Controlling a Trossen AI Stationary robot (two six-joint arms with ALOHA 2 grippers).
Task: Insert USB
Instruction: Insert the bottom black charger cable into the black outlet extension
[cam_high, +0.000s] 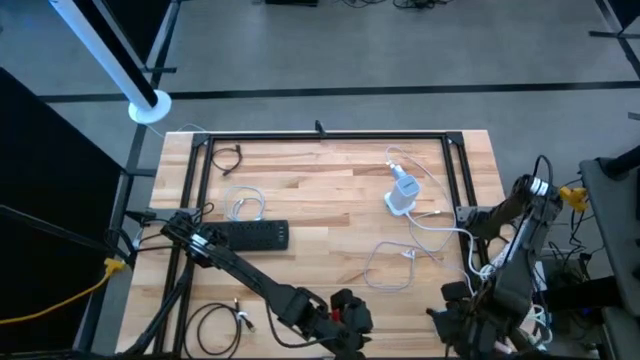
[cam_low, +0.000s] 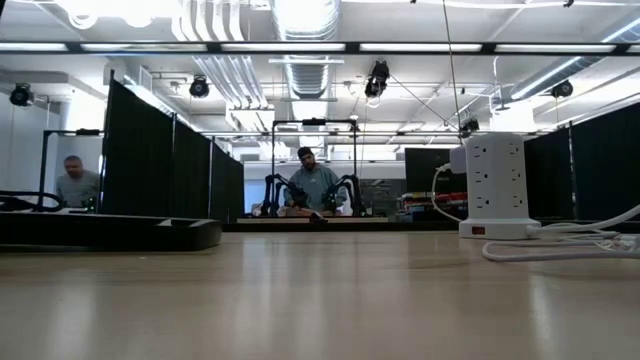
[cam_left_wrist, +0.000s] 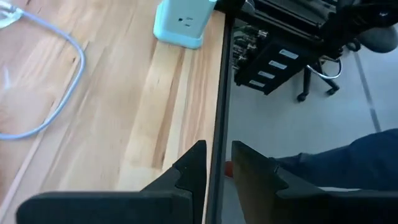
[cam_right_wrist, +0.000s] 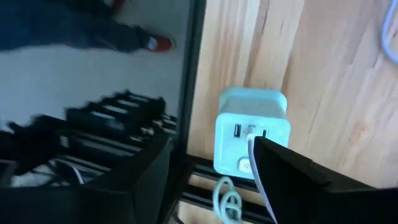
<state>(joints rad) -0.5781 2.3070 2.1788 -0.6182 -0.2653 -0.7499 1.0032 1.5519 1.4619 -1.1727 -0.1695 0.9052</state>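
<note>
Left pincer (cam_left_wrist: 216, 167) narrowly parted and empty, at the desk's near edge.
Right pincer (cam_right_wrist: 211, 168) is wide and empty; the power tower (cam_high: 402, 191) stands on the desk (cam_high: 330, 190), white cable (cam_high: 395, 262) trailing nearby. I judge nothing grasped yet: next, pick up the plug. Open room mid-desk.
</note>
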